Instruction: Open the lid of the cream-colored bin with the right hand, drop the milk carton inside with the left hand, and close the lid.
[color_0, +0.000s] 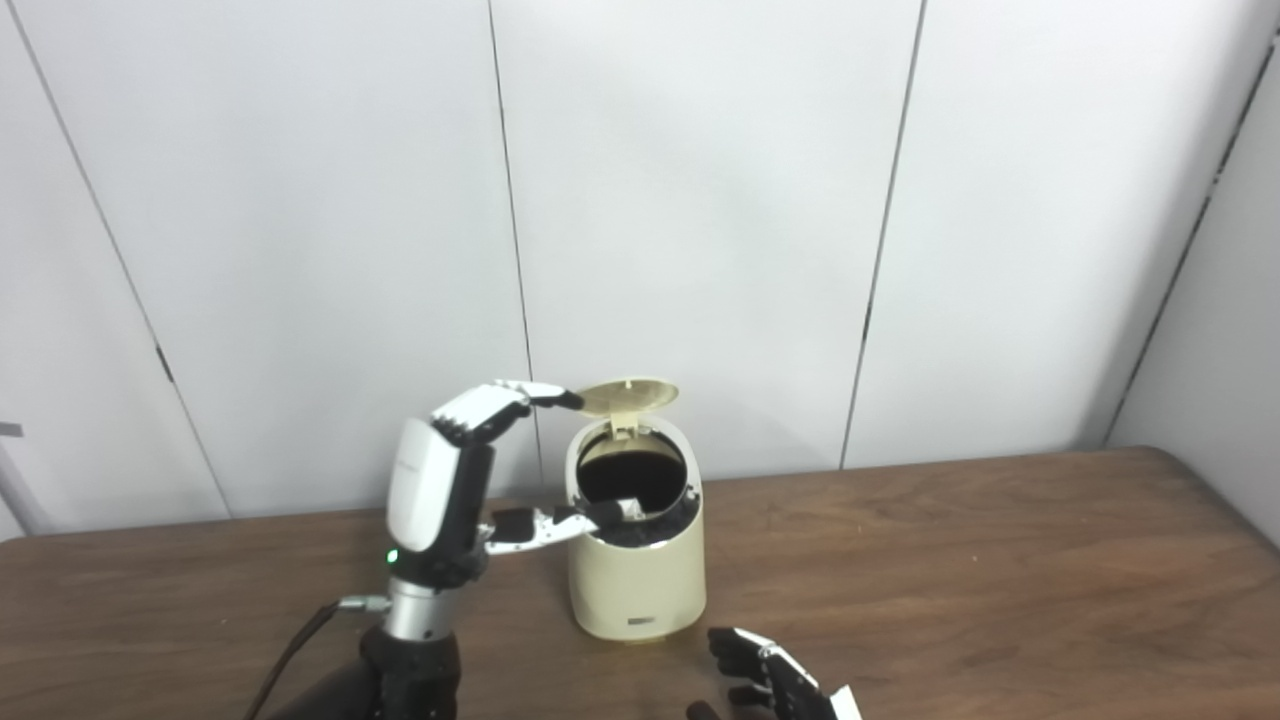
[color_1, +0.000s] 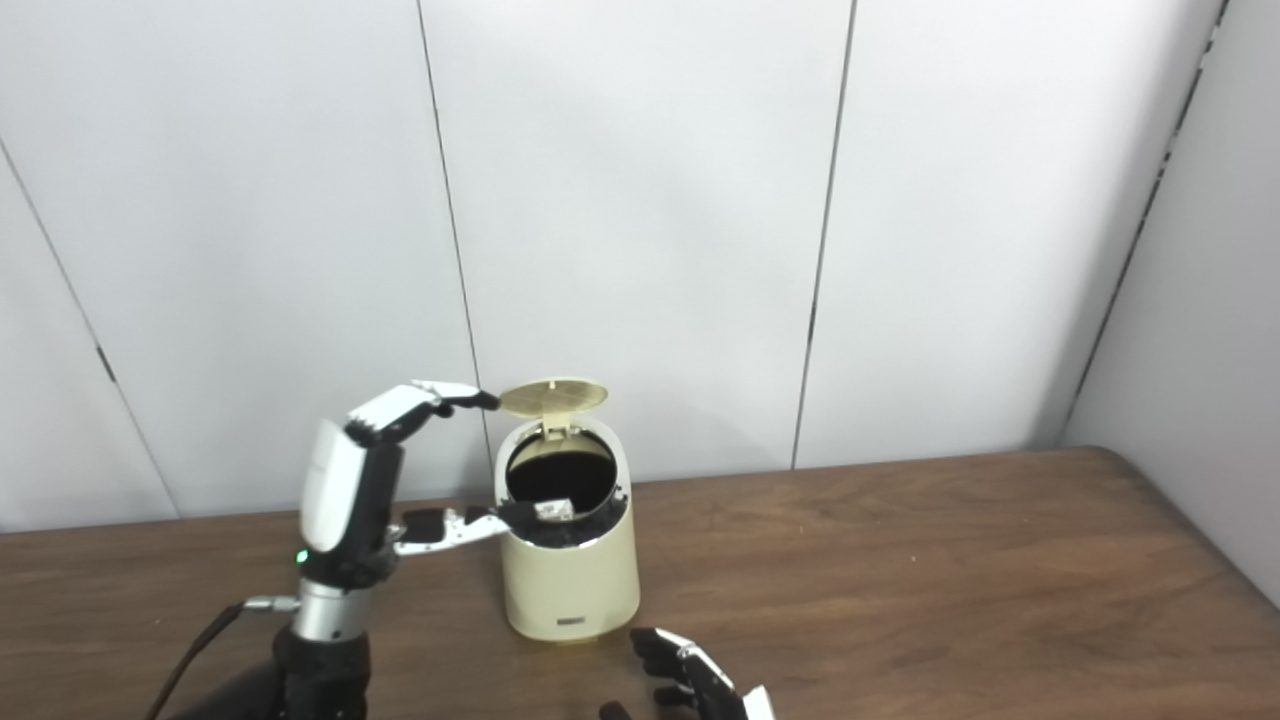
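Observation:
The cream-colored bin (color_0: 637, 580) stands on the wooden table with its round lid (color_0: 628, 395) tipped up and the dark inside showing. My left hand (color_0: 440, 490) is raised just left of the bin, open. Its upper fingertips (color_0: 560, 398) reach the lid's left edge, and its thumb stretches over the bin's rim. A small pale bit (color_1: 553, 510) shows at the rim by the thumb tip; I cannot tell what it is. No milk carton is plainly visible. My right hand (color_0: 775, 680) lies low in front of the bin, open and partly cut off by the picture's bottom edge.
The brown table (color_0: 950, 560) stretches wide to the right of the bin. White wall panels stand close behind it. A dark cable (color_0: 295, 640) runs along my left forearm at the bottom left.

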